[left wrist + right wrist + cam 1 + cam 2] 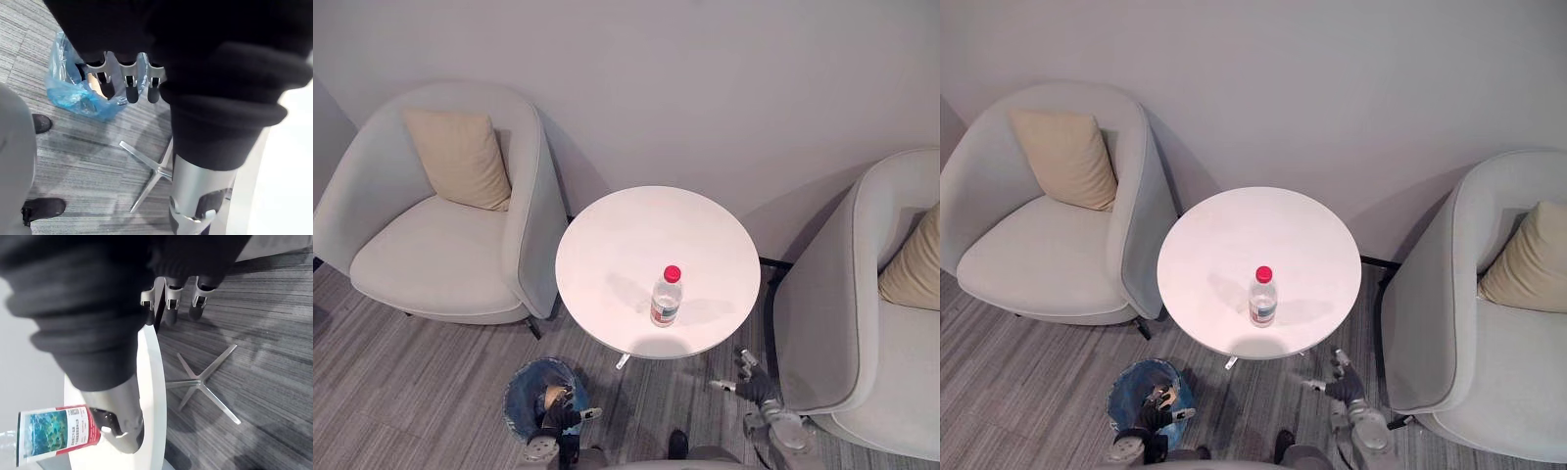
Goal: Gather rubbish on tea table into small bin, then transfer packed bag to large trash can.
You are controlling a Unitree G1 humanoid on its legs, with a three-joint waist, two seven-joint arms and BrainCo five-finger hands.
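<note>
A clear plastic bottle (667,299) with a red cap stands upright on the round white tea table (626,235), towards its near edge. On the floor at the table's near left is the small bin (527,384), lined with a blue bag (73,93), and something tan lies inside it. My left hand (558,419) hangs just over the bin's near rim, its fingers (129,85) straight and holding nothing. Below the table's near right edge my right hand (756,385) is open too, fingers (171,301) relaxed. The bottle's label (54,433) shows beside the right hand in the right wrist view.
A pale armchair (440,255) with a beige cushion (460,157) stands left of the table. A second one (871,323) stands on the right, close to my right hand. The table's metal star foot (151,176) spreads over the grey striped floor. A wall runs behind.
</note>
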